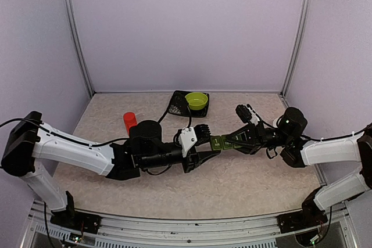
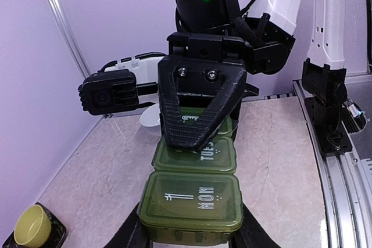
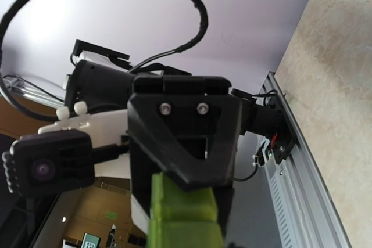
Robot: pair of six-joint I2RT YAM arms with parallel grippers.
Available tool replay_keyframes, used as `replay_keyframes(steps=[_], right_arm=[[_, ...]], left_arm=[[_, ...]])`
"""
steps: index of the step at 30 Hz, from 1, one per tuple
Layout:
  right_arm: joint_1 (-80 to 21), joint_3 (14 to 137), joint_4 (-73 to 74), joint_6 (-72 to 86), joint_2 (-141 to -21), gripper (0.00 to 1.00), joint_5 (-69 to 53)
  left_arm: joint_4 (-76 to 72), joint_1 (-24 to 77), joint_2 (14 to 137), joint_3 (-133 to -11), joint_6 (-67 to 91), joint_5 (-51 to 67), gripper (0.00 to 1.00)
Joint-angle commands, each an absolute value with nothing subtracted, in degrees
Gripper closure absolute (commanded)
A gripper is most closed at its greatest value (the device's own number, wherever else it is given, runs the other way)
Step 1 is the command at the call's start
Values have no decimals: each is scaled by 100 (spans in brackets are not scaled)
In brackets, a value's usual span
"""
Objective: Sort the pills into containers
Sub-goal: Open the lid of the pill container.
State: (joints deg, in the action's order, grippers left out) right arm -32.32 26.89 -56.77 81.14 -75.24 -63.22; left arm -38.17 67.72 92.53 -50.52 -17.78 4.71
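Above the table (image 1: 244,184), left gripper (image 1: 204,154) clamps one end of the containers (image 1: 218,142), right gripper (image 1: 228,142) clamps the other end.

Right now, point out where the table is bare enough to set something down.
Crowded: the centre, where the left gripper and right gripper hold the dark green plastic box strip, and behind it the black tray with the yellow-green bowl. Bare: the beige table from there to the metal front rail, and the far-left corner behind the red cylinder.

You get soft, even light with faint shadows. In your right wrist view the containers (image 3: 180,213) look blurry.
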Motion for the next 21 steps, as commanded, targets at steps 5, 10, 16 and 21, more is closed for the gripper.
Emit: replay_keyframes(steps=[5, 10, 16, 21], right_arm=[[-3287, 2716, -5823, 8068, -7600, 78, -6444], [-3287, 2706, -5827, 8061, -7603, 78, -6446], [-3287, 2694, -5876, 8077, -7636, 78, -6441], [-3287, 2706, -5942, 8144, -7620, 78, -6435]], left_arm=[[-4491, 6785, 9189, -4907, -1540, 349, 60], [-4551, 6781, 9169, -4873, -1507, 300, 52], [-4605, 6785, 9191, -4852, -1457, 279, 53], [-4641, 6781, 9226, -4843, -1453, 323, 64]])
